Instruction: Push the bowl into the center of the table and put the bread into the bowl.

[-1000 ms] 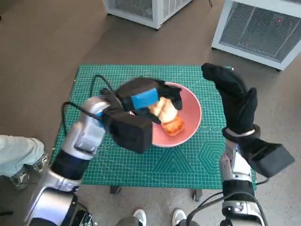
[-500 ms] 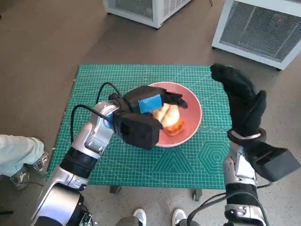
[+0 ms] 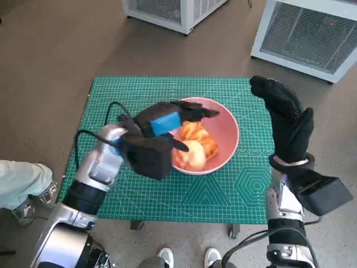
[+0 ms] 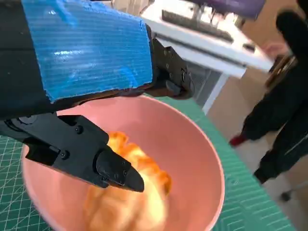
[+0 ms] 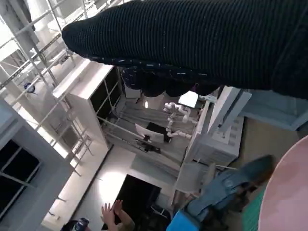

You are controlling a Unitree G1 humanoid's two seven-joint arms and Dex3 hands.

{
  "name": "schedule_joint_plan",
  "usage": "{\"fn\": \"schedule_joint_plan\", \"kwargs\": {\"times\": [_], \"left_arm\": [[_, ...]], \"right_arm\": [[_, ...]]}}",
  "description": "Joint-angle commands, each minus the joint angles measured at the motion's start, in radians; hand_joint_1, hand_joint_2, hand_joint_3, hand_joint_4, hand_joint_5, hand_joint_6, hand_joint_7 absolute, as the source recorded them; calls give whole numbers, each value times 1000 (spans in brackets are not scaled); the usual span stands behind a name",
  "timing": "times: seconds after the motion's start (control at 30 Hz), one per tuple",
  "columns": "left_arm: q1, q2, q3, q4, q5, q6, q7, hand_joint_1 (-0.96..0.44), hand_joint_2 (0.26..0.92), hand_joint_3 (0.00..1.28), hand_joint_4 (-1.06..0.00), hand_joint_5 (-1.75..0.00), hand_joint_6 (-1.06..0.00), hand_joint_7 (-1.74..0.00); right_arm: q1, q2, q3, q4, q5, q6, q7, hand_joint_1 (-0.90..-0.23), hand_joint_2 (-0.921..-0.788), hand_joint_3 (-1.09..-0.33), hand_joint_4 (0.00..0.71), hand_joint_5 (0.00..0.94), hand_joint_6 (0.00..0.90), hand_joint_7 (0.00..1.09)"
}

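Pink bowl (image 3: 223, 137) sits near the desk (image 3: 111, 100) centre, bread (image 3: 192, 148) lying inside it. Left hand (image 3: 167, 120) hovers over the bowl, fingers (image 4: 115, 171) spread, holding nothing. Right hand (image 3: 284, 120) is raised by the desk's right edge, fingers extended, empty.

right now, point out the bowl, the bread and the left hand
bowl (image 3: 226, 131): head view, bare pink inner wall on its right side
bread (image 3: 195, 146): head view, middle of the golden pieces inside the bowl
left hand (image 3: 165, 120): head view, blue tape on its back
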Motion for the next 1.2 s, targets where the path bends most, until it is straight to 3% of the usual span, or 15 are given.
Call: {"fn": "schedule_joint_plan", "kwargs": {"times": [0.03, 0.23, 0.6, 0.83, 1.13, 1.2], "left_arm": [[23, -7, 82, -11, -137, -66, -21, -349, 873, 5, -158, -13, -256, -20], [56, -64, 178, -1, -323, -117, -37, -364, 901, 15, -174, -17, -275, -32], [122, -201, 301, -53, -574, -87, -26, -511, 921, 230, -209, -25, -283, -73], [143, -261, 336, -52, -629, -102, -21, -594, 921, 275, -218, -27, -255, -85], [136, -244, 352, -38, -613, -134, -61, -640, 921, 327, -226, -24, -227, -110], [134, -243, 352, -35, -605, -140, -58, -645, 921, 342, -232, -15, -151, -250]], "right_arm": [[16, 2, 9, -5, 0, 25, -3, -760, -921, -745, 336, 13, 104, 548], [12, 4, 20, -23, 0, 40, -4, -758, -921, -742, 311, 2, 102, 542], [1, 0, 25, -72, 2, 86, -13, -759, -921, -735, 296, 1, 111, 533], [-6, 1, 25, -99, 1, 112, -25, -757, -921, -738, 296, 1, 137, 532], [-9, 4, 38, -159, -25, 149, -63, -750, -921, -747, 283, 0, 153, 521], [-8, 2, 40, -170, -30, 156, -71, -751, -921, -747, 282, 0, 154, 519]]}}
